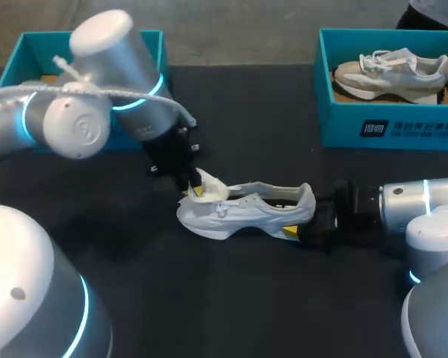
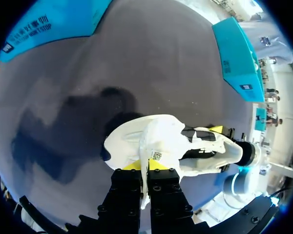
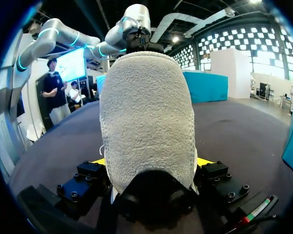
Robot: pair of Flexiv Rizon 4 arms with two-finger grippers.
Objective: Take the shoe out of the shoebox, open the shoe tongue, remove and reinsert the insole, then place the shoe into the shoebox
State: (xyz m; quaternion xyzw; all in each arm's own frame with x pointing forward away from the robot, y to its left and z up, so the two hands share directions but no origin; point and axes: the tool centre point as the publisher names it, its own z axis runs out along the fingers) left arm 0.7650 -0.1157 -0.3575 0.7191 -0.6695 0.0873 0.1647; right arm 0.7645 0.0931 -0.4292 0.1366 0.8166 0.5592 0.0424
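White shoe (image 1: 246,209) lay on its sole in the middle of the dark table (image 1: 246,306), outside both boxes. The left gripper (image 2: 147,165) was clamped on the lifted tongue (image 2: 161,136), which carried a small printed label (image 2: 157,155) too fine to read. The right gripper (image 1: 302,231) pinched the heel from both sides. At the table's far side, the left shoebox (image 1: 30,52) stood behind the left arm. The right shoebox (image 1: 336,112) held a beige shoe (image 1: 392,73) and bore black print (image 1: 407,128) on its front wall.
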